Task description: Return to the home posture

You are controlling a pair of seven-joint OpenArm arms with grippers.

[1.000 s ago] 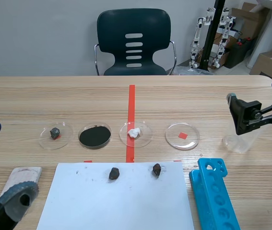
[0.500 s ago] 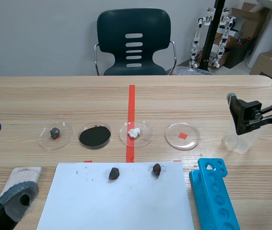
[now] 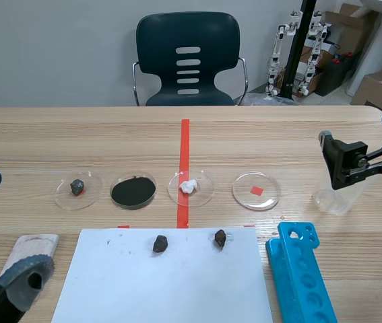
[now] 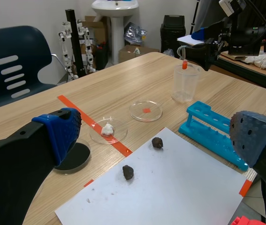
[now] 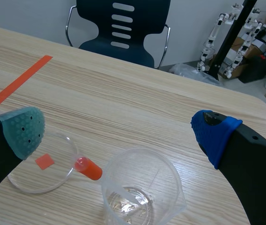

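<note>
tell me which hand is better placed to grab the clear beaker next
Right. The right hand hangs open just above the beaker, fingers either side of it. The left hand, also open, sits at the other end of the table, with the white paper and blue rack in between.

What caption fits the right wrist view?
Open right gripper poised over a clear beaker with an orange-tipped dropper, beside a petri dish on the wooden table.
</note>
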